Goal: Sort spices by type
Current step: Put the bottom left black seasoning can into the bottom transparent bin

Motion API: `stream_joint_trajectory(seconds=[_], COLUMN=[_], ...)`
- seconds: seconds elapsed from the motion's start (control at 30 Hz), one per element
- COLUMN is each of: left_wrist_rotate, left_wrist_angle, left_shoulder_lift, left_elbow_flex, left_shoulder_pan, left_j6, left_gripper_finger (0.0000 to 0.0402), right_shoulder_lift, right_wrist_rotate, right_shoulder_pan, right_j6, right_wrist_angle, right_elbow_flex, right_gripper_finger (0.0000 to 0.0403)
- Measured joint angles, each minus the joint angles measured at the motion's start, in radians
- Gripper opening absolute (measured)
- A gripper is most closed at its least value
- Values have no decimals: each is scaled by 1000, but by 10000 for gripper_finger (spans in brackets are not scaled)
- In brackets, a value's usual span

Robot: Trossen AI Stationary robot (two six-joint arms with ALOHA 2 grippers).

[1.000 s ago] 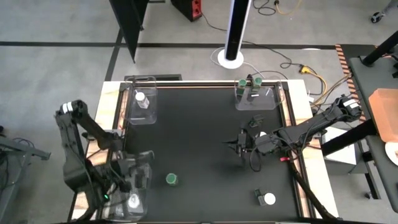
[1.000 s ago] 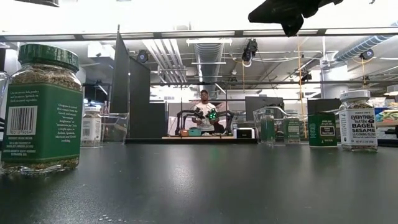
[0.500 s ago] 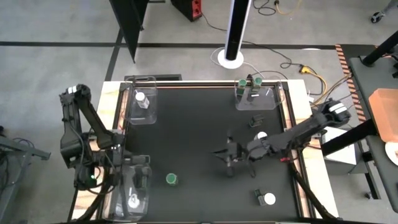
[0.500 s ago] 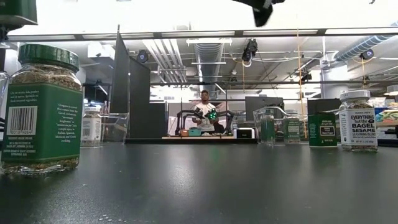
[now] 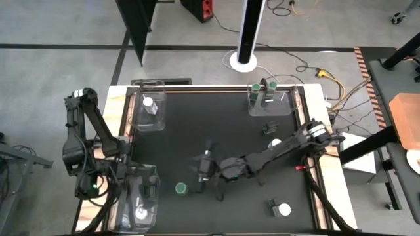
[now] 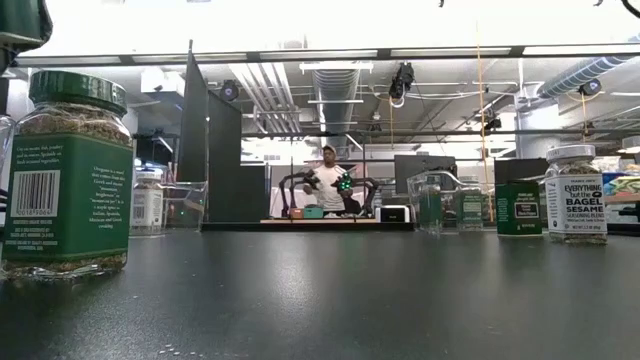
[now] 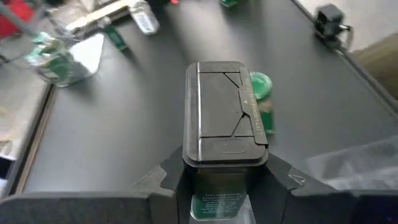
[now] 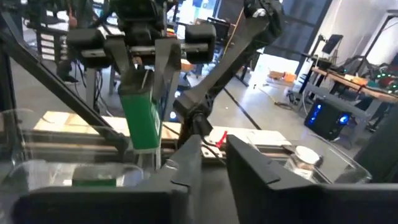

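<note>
Two arms were at work. The left gripper (image 7: 222, 177) clenched a green spice tin (image 7: 221, 118) above the near-left tray (image 5: 133, 221); best lowered squarely inside before release. The right gripper (image 5: 205, 169), slightly parted and empty, hovered beside a green-lidded jar (image 5: 181, 189). The left wrist view showed the tin's black flip lid.

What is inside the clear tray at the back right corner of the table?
In the clear tray stand two green-lidded spice containers, side by side along its back wall. Their lower bodies are hidden from above. A dark-lidded container sits in front, between the two.
</note>
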Motion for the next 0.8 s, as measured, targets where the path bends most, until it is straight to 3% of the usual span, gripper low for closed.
stream_joint_trajectory(seconds=[0.2, 0.47, 0.6, 0.73, 0.8], left_wrist_rotate=[78, 298, 292, 260, 218], left_wrist_angle=[18, 137, 131, 125, 116], left_shoulder_lift=[24, 82, 112, 147, 169], left_elbow_flex=[0, 8, 65, 126, 139], left_shoulder_pan=[-23, -49, -84, -105, -112], left_j6=[-69, -78, -79, -35, -16], left_gripper_finger=[98, 98, 98, 98, 98], right_shoulder_lift=[127, 201, 205, 213, 218], right_wrist_rotate=[-1, -8, -21, -154, -166], right_shoulder_pan=[0, 7, 7, 6, 7], right_j6=[23, 42, 76, 113, 108], right_wrist_angle=[-44, -141, -156, -143, -142], right_elbow_flex=[173, 299, 311, 311, 311], right_gripper_finger=[110, 181, 197, 203, 203])
